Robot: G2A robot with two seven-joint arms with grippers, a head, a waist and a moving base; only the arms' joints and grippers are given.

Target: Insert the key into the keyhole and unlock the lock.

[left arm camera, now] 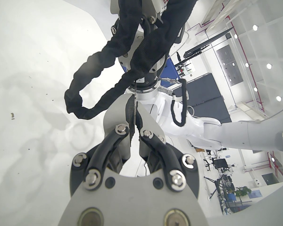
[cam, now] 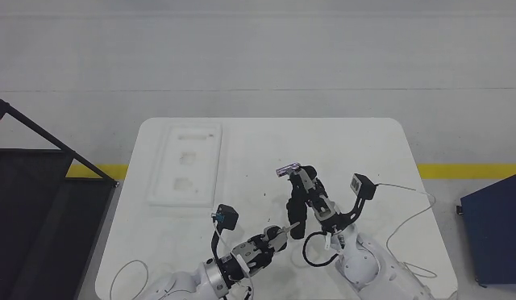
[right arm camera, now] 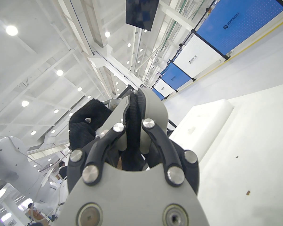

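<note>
Two sets of fingers, one key and one lock are over one white table [cam: 379,151], which also carries one white foam tray [cam: 185,163] and a few small brown crumbs [right arm camera: 248,192]. The left fingers [left arm camera: 130,112] are clenched on the key [left arm camera: 134,118], a thin metal blade seen edge-on between the pads. Its long axis runs along the fingers, and its tip sticks out past them toward the right arm's wrist, over the near middle of the table. The right fingers [right arm camera: 132,109] are pressed together. In the top view they hold the silver-and-purple lock [cam: 288,171] at their tip, farther from the robot than the key and apart from it. One loop of the lock's black-sleeved chain hangs just beyond the key's tip, between key and lock. The tray lies well to the left of both, touching neither.
</note>
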